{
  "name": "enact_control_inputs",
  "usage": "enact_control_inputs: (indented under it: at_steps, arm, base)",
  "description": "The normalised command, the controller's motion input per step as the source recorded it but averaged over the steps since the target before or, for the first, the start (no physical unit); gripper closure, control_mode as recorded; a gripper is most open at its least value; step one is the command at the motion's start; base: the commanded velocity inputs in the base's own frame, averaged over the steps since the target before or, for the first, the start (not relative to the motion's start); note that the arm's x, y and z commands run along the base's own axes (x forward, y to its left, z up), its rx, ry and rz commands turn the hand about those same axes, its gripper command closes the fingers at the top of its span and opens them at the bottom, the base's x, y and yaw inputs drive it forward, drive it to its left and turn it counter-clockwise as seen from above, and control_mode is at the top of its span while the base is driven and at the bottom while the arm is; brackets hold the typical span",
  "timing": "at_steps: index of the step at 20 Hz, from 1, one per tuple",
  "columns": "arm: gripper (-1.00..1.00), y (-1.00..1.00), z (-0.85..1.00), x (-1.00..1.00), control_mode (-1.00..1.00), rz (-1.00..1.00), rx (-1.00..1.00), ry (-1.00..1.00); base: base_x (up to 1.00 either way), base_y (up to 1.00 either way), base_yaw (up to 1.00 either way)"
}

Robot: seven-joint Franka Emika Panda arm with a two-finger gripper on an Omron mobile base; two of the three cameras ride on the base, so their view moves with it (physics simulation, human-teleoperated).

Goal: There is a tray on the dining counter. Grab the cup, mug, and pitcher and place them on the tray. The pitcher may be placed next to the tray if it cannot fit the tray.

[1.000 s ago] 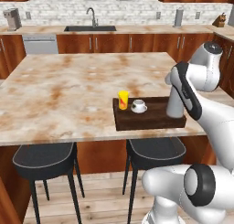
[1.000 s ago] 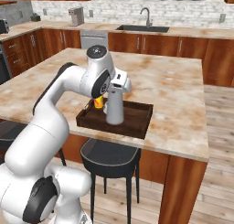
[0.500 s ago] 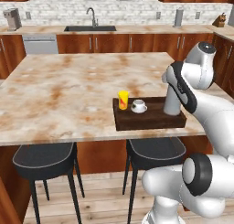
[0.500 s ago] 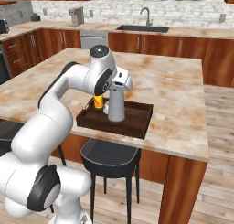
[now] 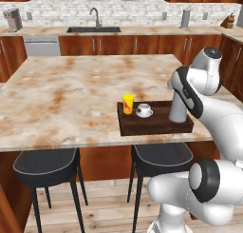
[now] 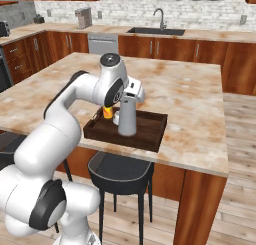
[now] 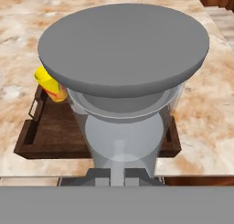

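The grey pitcher [image 5: 177,111] [image 6: 127,119] [image 7: 123,49] is held upright just above the right end of the dark wooden tray [image 5: 142,127] [image 6: 150,134] [image 7: 50,136], near the front edge of the dining counter [image 5: 71,94]. My gripper [image 6: 131,96] [image 7: 118,175] is shut on the pitcher near its top, on the side facing me. The yellow cup [image 5: 127,104] [image 6: 107,112] [image 7: 49,86] and the white mug [image 5: 143,110] sit on the tray's left end, a short gap from the pitcher. In the hand view the pitcher's wide lid hides the mug.
Two dark stools [image 5: 45,163] [image 5: 161,156] stand under the counter's front edge. A sink with a faucet [image 5: 92,30] sits in the back counter against the wall. Bare marble stretches left of and behind the tray.
The arm has reached forward and come down a little and the pitcher shifted slightly left over the tray with the gripper. Cup and mug have not moved.
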Motion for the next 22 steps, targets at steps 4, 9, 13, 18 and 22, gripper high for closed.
enact_control_inputs:
  at_steps: [4,9,13,18,22]
  arm:
    - [1.00,0.00,-0.20,0.00,-1.00,0.00,0.00,0.00]
    - [1.00,0.00,-0.12,0.00,-1.00,0.00,0.00,0.00]
    - [1.00,0.00,-0.10,0.00,-1.00,0.00,0.00,0.00]
    - [1.00,0.00,-0.14,0.00,-1.00,0.00,0.00,0.00]
    - [1.00,0.00,-0.12,0.00,-1.00,0.00,0.00,0.00]
  base:
    - [0.00,0.00,0.00]
    - [0.00,0.00,0.00]
    - [0.00,0.00,0.00]
    - [0.00,0.00,0.00]
    - [0.00,0.00,0.00]
